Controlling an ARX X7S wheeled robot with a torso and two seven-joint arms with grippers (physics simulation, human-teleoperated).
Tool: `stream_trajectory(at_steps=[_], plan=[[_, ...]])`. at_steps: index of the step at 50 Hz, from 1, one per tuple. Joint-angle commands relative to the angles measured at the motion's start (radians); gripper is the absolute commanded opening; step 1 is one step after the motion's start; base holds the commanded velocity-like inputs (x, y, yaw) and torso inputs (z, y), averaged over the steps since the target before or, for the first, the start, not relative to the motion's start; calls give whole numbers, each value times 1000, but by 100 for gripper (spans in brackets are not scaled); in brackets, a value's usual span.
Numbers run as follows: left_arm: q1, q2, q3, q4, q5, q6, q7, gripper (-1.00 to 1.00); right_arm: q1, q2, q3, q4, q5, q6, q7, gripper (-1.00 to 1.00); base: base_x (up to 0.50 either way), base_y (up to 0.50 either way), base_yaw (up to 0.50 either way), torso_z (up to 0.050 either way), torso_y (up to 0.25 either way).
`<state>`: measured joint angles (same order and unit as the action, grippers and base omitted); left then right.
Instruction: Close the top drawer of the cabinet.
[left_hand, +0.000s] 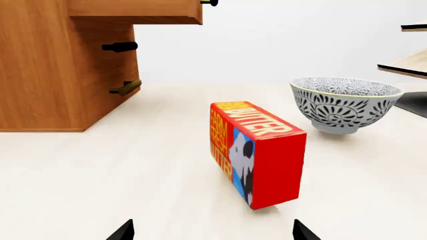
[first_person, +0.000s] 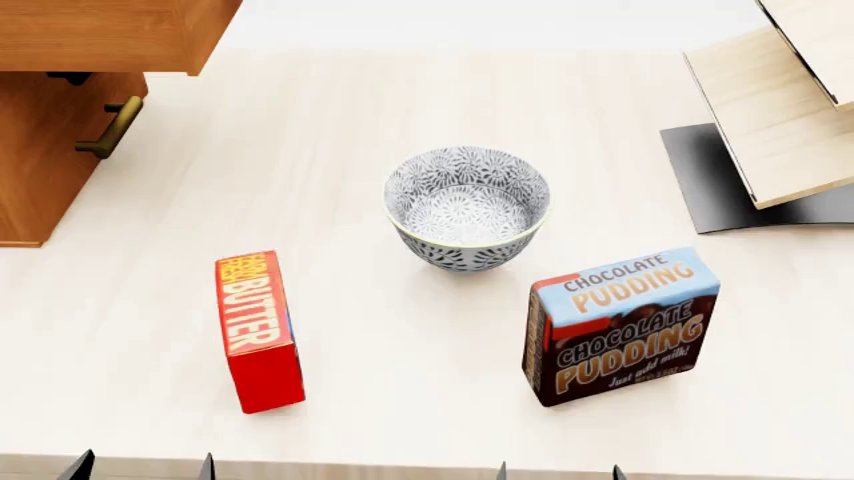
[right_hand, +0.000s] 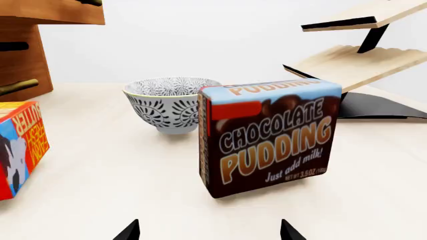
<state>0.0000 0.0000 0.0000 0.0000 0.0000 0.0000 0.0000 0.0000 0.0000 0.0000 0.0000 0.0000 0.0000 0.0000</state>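
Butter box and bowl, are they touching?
Apart. The head view shows bare table between the butter box and the bowl.

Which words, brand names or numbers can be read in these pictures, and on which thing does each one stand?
"BUTTER" in yellow: on the red butter box, on its top and its side.
"FARM FRESH": smaller, beside "BUTTER" on the same box.
"CHOCOLATE PUDDING": on the brown and blue pudding box, on its front and top.
"Just add milk!": low on the pudding box front.
Tiny print after it: too small to read surely.
Bowl, cabinet, shelf: no text.
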Motion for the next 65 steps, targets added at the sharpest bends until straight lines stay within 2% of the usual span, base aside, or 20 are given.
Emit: stream_trajectory(at_steps=[1,4,5,7,11,18,40,65], plan=[[3,-10,12,7,-10,-4,-12,100,-1,14,-19,-2,14,1,19,100,0,0,0,0,0],[4,-18,29,20,-39,26,-36,100,4,30,-22,-81,67,132,17,100,0,0,0,0,0],[11,-15,23,51,-85,-4,-37,100,-18,39,-34,-117,70,156,10,100,0,0,0,0,0],[17,-23,25,86,-148,-56,-24,100,-38,46,-64,-95,35,115,24,100,0,0,0,0,0],[26,-43,49,80,-126,-44,-41,100,-5,40,-71,-39,53,160,39,100,0,0,0,0,0],[0,-65,75,85,-142,-128,-46,100,-15,58,-83,-79,57,166,65,100,0,0,0,0,0],[-46,-82,101,72,-150,-205,-120,100,13,84,-114,-70,73,210,111,100,0,0,0,0,0],[1,-142,133,465,-160,-465,-217,100,-7,116,-122,-358,74,435,214,100,0,0,0,0,0]])
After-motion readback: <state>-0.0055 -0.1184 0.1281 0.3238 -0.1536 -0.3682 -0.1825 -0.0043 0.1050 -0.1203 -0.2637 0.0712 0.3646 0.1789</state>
